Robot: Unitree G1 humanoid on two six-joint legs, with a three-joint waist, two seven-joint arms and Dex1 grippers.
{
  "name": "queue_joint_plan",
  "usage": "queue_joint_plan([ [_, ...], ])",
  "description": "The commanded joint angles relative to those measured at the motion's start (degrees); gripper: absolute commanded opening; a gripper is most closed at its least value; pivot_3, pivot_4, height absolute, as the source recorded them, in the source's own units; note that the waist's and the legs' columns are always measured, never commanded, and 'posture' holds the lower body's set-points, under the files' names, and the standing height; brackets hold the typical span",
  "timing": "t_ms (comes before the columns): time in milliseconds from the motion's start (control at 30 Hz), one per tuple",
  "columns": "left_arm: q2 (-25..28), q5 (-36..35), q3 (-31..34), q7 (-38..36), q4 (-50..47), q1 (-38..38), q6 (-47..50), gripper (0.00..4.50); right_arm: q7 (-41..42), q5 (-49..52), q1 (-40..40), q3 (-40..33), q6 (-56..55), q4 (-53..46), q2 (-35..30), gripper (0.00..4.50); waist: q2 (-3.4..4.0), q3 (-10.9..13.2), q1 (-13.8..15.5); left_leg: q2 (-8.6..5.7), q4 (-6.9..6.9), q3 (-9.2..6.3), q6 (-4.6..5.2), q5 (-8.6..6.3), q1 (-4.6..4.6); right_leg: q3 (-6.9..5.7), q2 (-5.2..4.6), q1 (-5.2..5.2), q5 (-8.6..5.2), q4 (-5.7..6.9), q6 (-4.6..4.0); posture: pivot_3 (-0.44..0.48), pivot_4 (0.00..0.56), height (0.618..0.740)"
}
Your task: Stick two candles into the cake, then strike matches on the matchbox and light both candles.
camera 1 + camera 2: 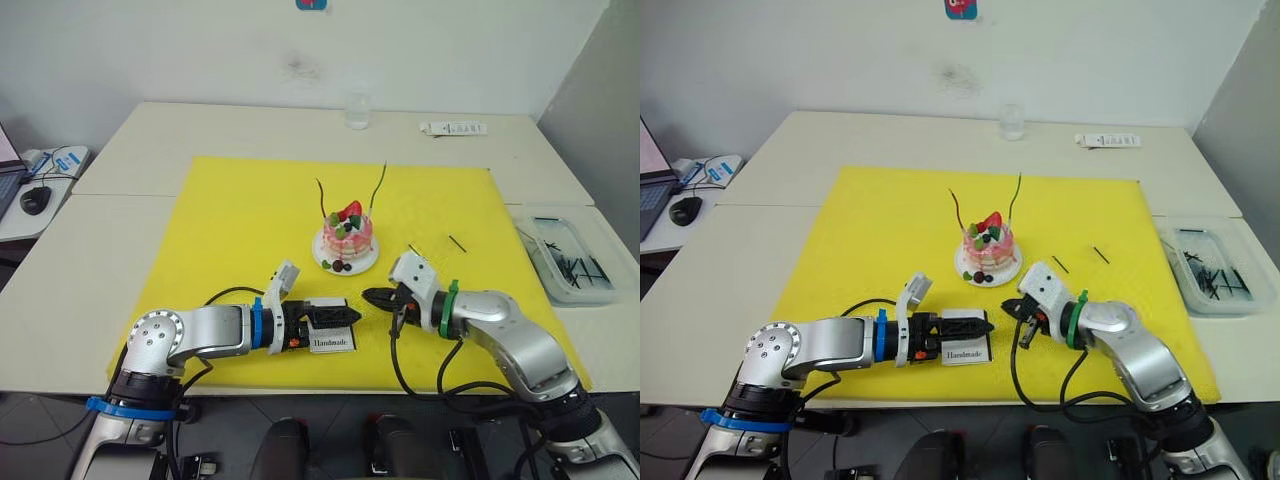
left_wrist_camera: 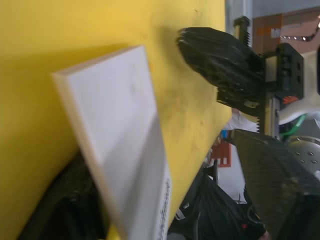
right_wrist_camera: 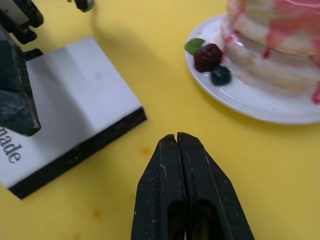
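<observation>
The pink cake (image 1: 347, 238) sits on a white plate in the middle of the frame, with a strawberry and dark berries on top. A dark red candle (image 1: 321, 196) and a green candle (image 1: 379, 186) stand in it. The white matchbox (image 1: 331, 326) lies below it. Two short matches (image 1: 457, 242) lie to the right.

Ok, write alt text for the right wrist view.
The right gripper, fingers pressed shut, points at the yellow mat between the white matchbox and the pink cake on its plate.
</observation>
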Motion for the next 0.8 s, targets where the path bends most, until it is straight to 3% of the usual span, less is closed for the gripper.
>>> queue_joint_plan([
  [33,0.27,0.62,0.7,3.19,0.73,1.41,0.0,2.57,-1.14,0.52,1.19,-2.77,-1.36,-4.29,-0.63,0.0,0.0,0.0,-0.02,0.01,0.0,0.0,0.0,0.0,0.0,0.0,0.01,-0.01,0.01,0.01,0.01,0.0,0.15,0.74],
  [300,-0.85,0.62,2.43,4.07,-1.08,2.99,-0.37,0.02,-2.58,2.26,3.29,-5.23,-0.38,-6.65,-0.69,0.0,0.0,0.0,-0.02,-0.02,-0.01,-0.01,0.0,0.0,-0.01,0.0,0.01,-0.02,0.0,0.01,0.01,0.0,0.15,0.74],
  [400,-2.74,0.62,4.78,0.71,-2.61,1.97,-0.92,0.02,-2.63,3.74,3.5,-7.7,0.53,-8.13,-1.08,0.0,0.0,0.0,-0.01,-0.01,0.0,0.0,0.0,0.0,-0.01,0.02,0.0,-0.02,0.0,0.01,0.0,0.0,0.15,0.74],
  [467,-3.37,0.62,7.41,-6.4,-3.78,-1.23,-0.69,0.02,-3.05,5.42,3.65,-10.49,0.99,-9.23,-1.03,0.0,-0.01,0.02,0.1,-0.03,0.0,-0.01,0.0,0.0,-0.04,-0.01,0.0,-0.04,-0.02,0.01,-0.03,0.0,0.15,0.74],
  [667,0.99,0.62,13.07,-19.64,-8.33,-7.02,-2.68,0.02,-8.4,11.13,4.51,-21.56,3.91,-10.23,2.21,0.0,-0.02,0.02,0.19,-0.15,0.06,-0.03,0.0,0.0,-0.29,-0.01,0.1,-0.19,0.02,-0.01,0.02,0.0,0.15,0.74],
  [700,2.18,2.08,13.46,-21.52,-11.01,-6.21,-3.23,0.02,-10.67,12.51,4.57,-23.73,6.02,-9.9,3.71,0.0,-0.02,0.02,0.14,-0.16,0.04,0.01,0.0,0.0,-0.29,0.02,0.09,-0.19,0.02,-0.06,0.04,0.0,0.15,0.74],
  [800,2.03,19.08,13.47,-30.99,-22.46,-0.82,-10.06,0.02,-20.84,17.37,2.47,-31.19,18.47,-9.53,11.54,0.0,-0.01,0.02,-0.06,-0.14,-0.06,0.24,-0.01,-0.02,-0.28,0.19,-0.06,-0.23,0.01,-0.09,0.17,0.0,0.15,0.74],
])
